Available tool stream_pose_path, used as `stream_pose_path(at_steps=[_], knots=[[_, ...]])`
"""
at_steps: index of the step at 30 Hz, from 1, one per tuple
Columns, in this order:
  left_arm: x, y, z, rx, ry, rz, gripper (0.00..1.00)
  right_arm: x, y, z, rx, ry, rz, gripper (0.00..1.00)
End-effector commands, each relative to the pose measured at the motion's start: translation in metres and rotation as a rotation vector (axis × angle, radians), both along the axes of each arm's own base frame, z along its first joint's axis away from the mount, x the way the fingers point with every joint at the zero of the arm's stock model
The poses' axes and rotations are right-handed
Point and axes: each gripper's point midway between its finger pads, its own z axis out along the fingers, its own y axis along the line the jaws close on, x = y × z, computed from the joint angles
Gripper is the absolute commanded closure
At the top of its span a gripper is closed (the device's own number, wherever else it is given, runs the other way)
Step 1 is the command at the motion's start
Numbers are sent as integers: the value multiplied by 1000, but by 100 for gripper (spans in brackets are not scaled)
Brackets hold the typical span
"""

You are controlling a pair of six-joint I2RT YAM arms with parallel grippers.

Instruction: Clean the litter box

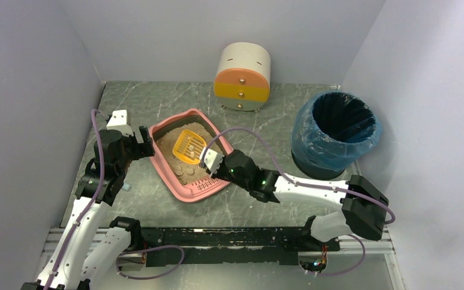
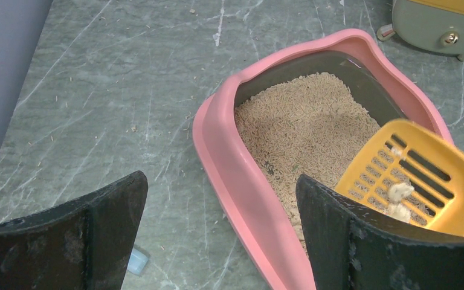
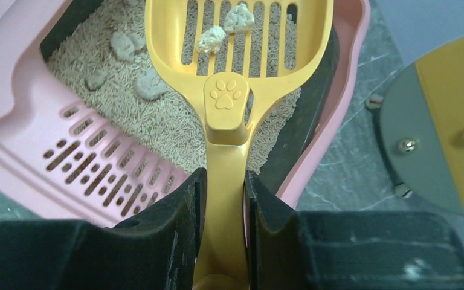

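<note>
The shallow pink plastic litter box (image 1: 207, 186) of beige litter sits on the grey marbled bench (image 1: 157, 99) between the arms. The right arm's fingers (image 3: 178, 223) are clenched on the handle of a yellow slotted plastic scoop (image 3: 225, 96) carrying two pale clumps (image 3: 229, 24) over the litter; the left arm's fingers (image 2: 90, 235) are spread wide, empty, beside the box's rim.

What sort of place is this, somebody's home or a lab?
Probably a lab test booth, not a home: bare grey walls box in the table, two robot arms are bolted at its near edge, and props include a pink litter box and a blue-lined bin.
</note>
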Motion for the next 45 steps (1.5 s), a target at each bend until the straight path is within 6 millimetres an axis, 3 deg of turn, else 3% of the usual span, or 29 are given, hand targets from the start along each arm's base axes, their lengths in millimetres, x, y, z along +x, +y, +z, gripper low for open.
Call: stream_pose_path(at_steps=[1,12,26,35,45], knots=[[-1,0,7,-2,-19,3,3,-1,-2,28,-29,-227,30,100],[0,0,6,-2,-14,4,3,-8,3,25,-65,-229,25,100],[-1,-1,5,-12,-6,6,3,-21,12,33,91,20,-67,100],[-1,-5,4,-22,-4,-19,3,-20,4,33,146,220,-173,100],[-1,-8,3,-23,-14,-33,3,-11,-12,55,259,426,-343,100]])
